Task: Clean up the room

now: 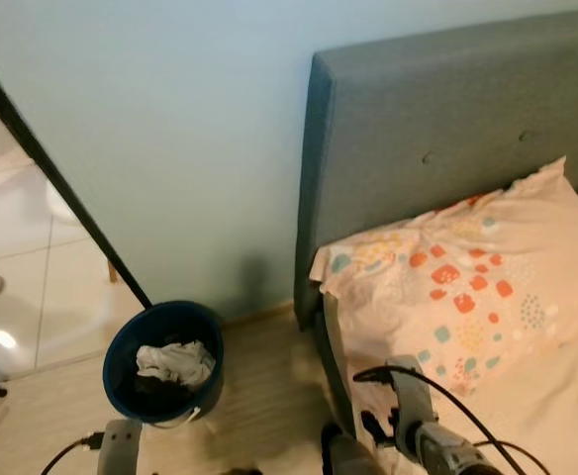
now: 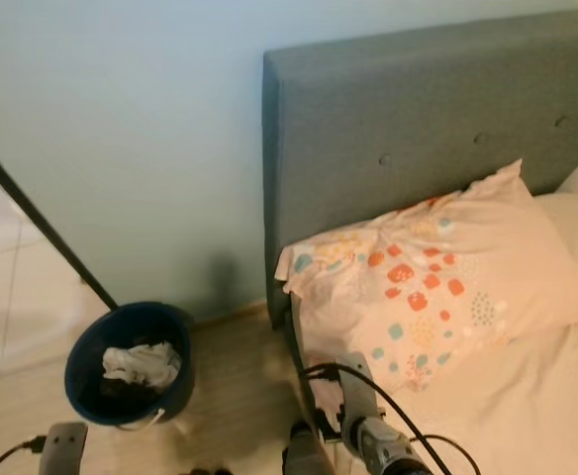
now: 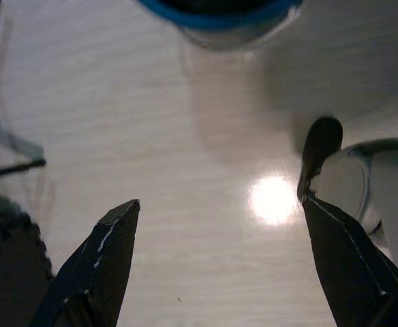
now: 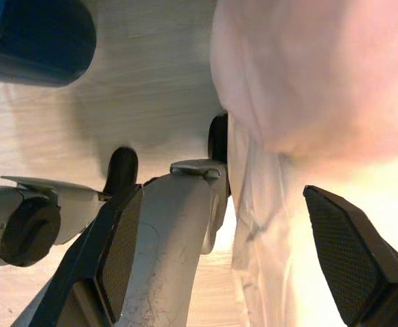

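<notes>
Evidently the thing to tidy is the pillow [image 1: 457,287], lying askew at the head of the bed [image 2: 566,396], its near-left corner hanging over the mattress edge beside the grey headboard [image 1: 437,119]. It looks light, soft and floppy, with a loose patterned cotton case that will bunch under a pinch; it is not fragile and not slippery. A grip on that overhanging corner, or on the near seam, would probably hold best, since a pinch in the plump middle would only gather cloth.

On the floor to the left, against the wall, stands a blue bucket [image 1: 163,361] with crumpled white cloth [image 1: 175,361] lying inside; that cloth seems already put away.

The right gripper [image 4: 233,252] hangs low at the near edge of the bed, pointing down past the robot's own leg, its fingers spread wide and holding nothing; the pillow bulges just beyond them. The left gripper [image 3: 219,266] hangs idle over the wooden floor [image 3: 185,136] near the bucket, fingers likewise parted and empty. Both arms are bent at the robot's sides, neither reaching forward.
</notes>
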